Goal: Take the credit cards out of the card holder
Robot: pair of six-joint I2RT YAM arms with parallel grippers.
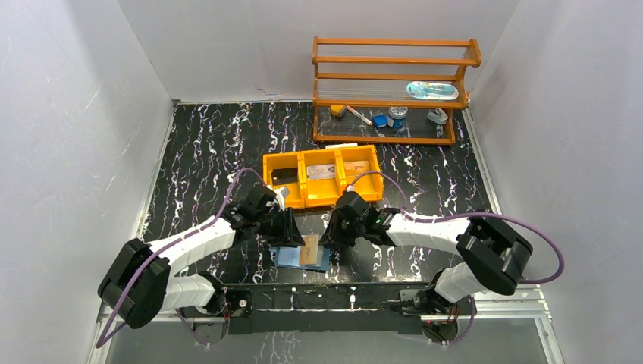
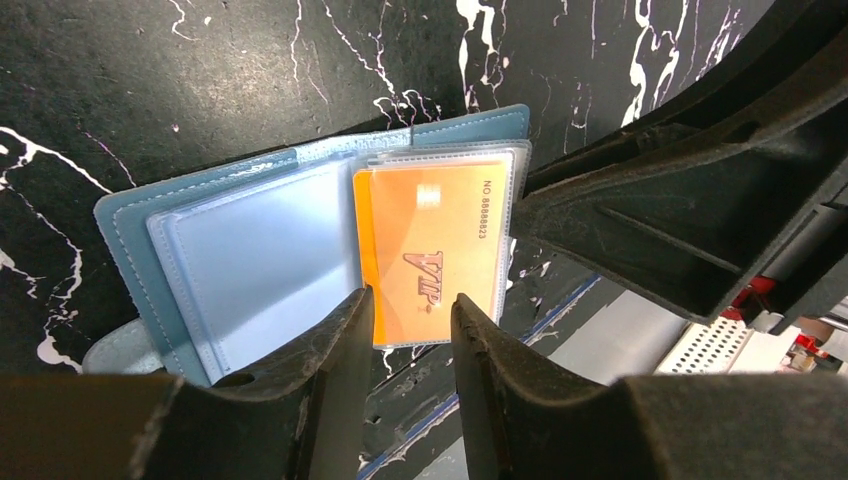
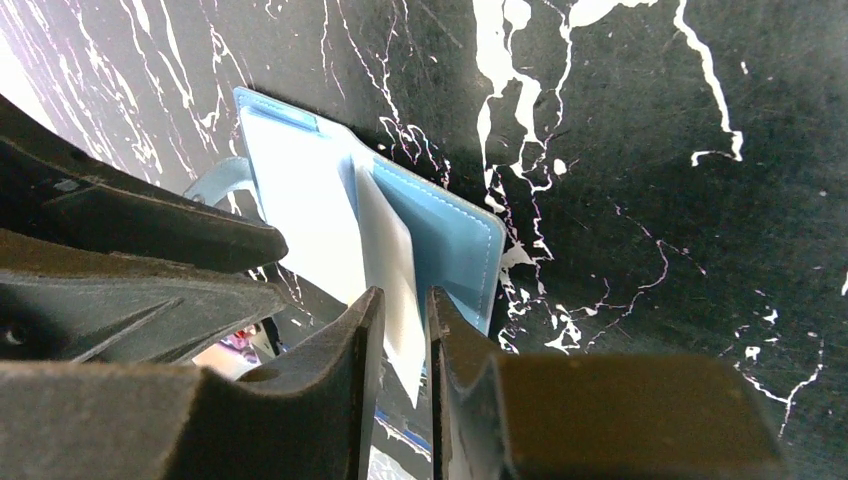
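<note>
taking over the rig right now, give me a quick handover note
Left gripper: open, fingers at the orange card's edge.
Right gripper: fingers astride a raised clear sleeve; whether it pinches is unclear.
Card holder: lying open, orange card in a sleeve.
Done, it seems: a silvery card lies in the orange tray's middle compartment.
Left: pull out the orange card; check the other sleeves.

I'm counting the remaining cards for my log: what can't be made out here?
- Cards behind the orange card: left wrist view, it covers them.
- Whether the right gripper's jaws pinch the clear sleeve: right wrist view, fingers hide the contact.
- Print on the orange tray's cards: top view, too small.
</note>
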